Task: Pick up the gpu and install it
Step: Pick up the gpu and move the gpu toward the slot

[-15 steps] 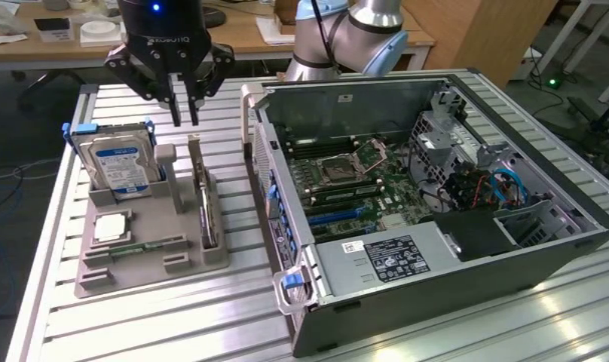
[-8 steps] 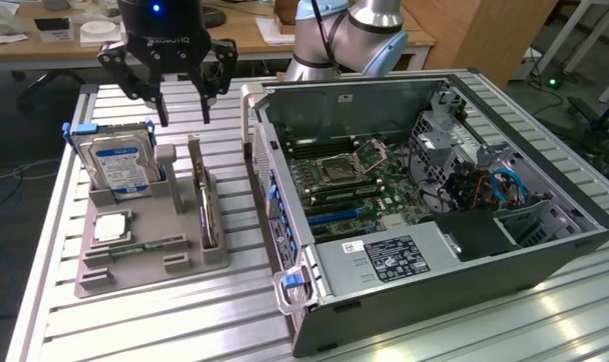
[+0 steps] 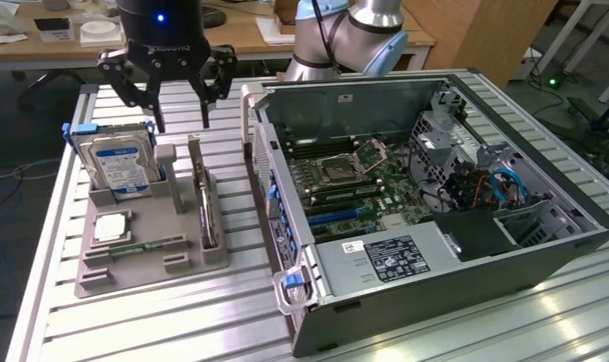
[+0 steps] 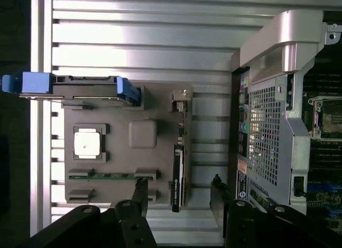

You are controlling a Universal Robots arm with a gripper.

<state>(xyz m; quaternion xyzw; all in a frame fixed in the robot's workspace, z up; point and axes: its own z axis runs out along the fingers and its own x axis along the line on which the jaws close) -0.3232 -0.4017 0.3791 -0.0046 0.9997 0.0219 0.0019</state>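
Hangs wide open and empty: hand [image 3: 182, 115], above the grey holder [image 3: 184, 260] on the bench [image 3: 133, 317]. Below, roughly in line between the spread fingers, gpu [image 3: 206, 204] on edge in its slot, untouched, near the hard drive [image 3: 118, 167]. Further out, open computer case [image 3: 546, 256], no card fitted. By the look, neither pickup nor install done.

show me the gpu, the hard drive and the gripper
gpu [image 4: 178, 176]: wrist view, on the standing card's dark edge
hard drive [image 3: 118, 164]: exterior view, on its blue label
gripper [image 3: 182, 121]: exterior view, midway between its open fingertips
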